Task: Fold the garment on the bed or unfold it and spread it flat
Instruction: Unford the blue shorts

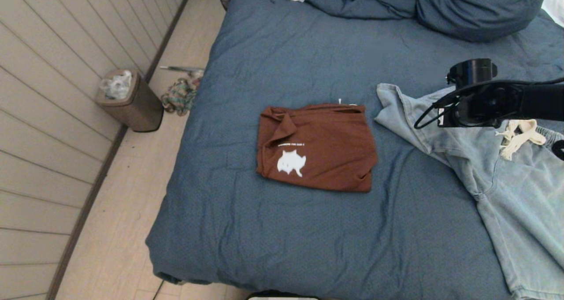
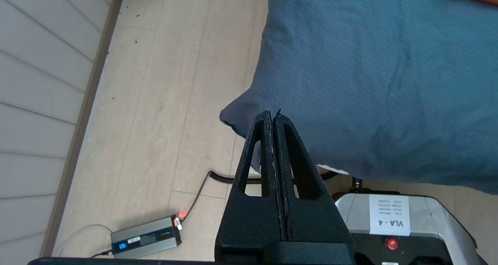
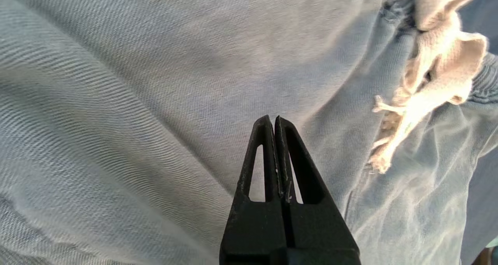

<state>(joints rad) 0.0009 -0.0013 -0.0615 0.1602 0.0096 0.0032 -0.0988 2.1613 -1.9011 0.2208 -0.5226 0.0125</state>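
The left pincer [image 2: 272,119], fingers pressed together on nothing, hangs parked off the bed's [image 1: 246,229] near left corner, above the floor. On the bed's middle lies a rust-brown T-shirt [image 1: 317,148] with a white cat print, already folded into a neat rectangle. To its right, toward the bed's right edge, pale blue denim shorts [image 1: 498,176] with a cream drawstring [image 1: 520,137] lie rumpled. The right pincer [image 3: 274,123], also pressed together and empty, hovers just over the shorts near the waistband. The shorts look to be the step in hand; next the right pincer must spread and descend to pinch an edge of the cloth.
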